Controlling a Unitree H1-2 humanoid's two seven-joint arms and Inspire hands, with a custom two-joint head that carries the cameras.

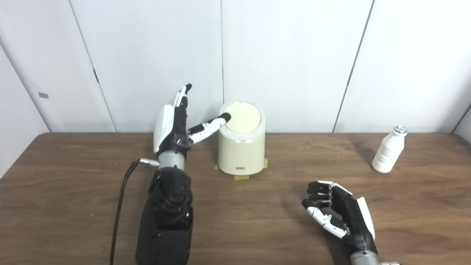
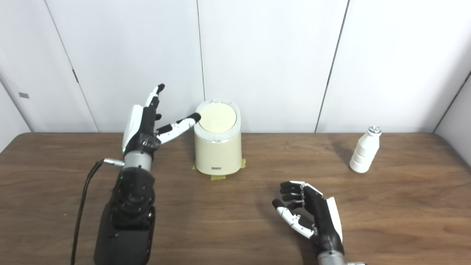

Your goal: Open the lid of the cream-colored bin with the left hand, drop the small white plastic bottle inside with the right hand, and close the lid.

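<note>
With the lid (image 1: 243,117) of the cream-colored bin (image 1: 241,152) lying closed and tilted toward the camera, the step in hand is judged to be the opening press by the left hand (image 1: 173,127). That hand stands upright just left of the bin, its fingers (image 1: 182,96) spread and raised, holding nothing, while the thumb (image 1: 209,127) reaches sideways so that its dark tip is still above the lid's left edge, not yet touching it. Assuming a push-to-open lid, direct the force downward through the thumb tip, not sideways, since a lateral push would load the yellow tape tabs (image 1: 241,177) that fix the bin's base to the wooden table (image 1: 73,184). Keep the raised fingers clear of the lid's path so it can lift freely. The right hand (image 1: 340,215) waits low over the table near the front edge, palm turned inward, fingers loosely curled and apart, holding nothing. The small white plastic bottle (image 1: 388,151) stands upright at the far right of the table, well apart from both the bin and the right hand, with a silvery cap. Judged from this layout, the right hand should reach for the bottle only once the lid is open, approaching from the side to wrap the ribbed body without toppling it.
</note>
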